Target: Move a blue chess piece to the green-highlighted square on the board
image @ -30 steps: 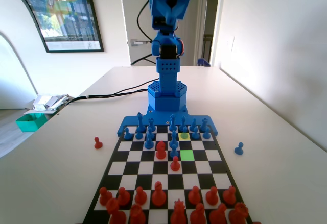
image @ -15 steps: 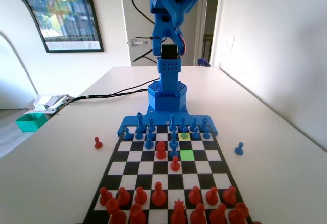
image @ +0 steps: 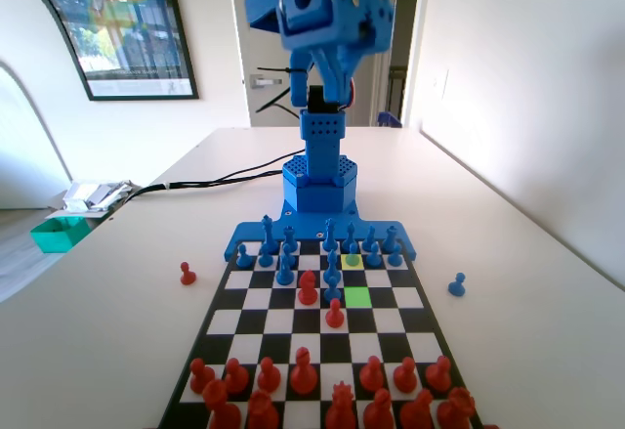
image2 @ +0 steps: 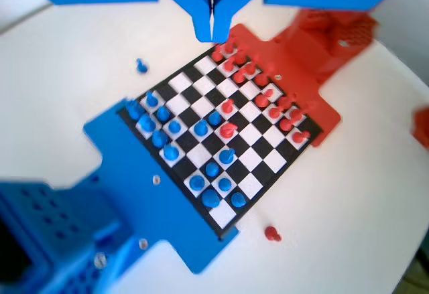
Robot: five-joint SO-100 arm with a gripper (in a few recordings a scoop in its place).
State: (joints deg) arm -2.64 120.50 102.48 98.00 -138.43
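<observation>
The gripper (image2: 212,19) is high above the board (image: 249,323), and its two jaws are pressed together with nothing between them. No pawn is picked up yet.

The green square (image: 357,296) is bare. It sits on the right half of the board in the fixed view, a few rows out from the blue end. Behind it, two rows nearer the arm, is a yellow square (image: 353,262) with a pawn (image: 351,246) at its far edge. I think this is the pawn to move, though I cannot be sure.

To do this step well, the jaws need to open first. Then the gripper should come straight down over that pawn's round head and close around it. Other blue pieces stand close on both sides, so it must go down slowly and not bump them. A blue piece (image: 333,277) also stands just left of the green square.

The pawn is small and blue, with a ball on top and a wide foot. It looks just like the other blue pawns.
</observation>
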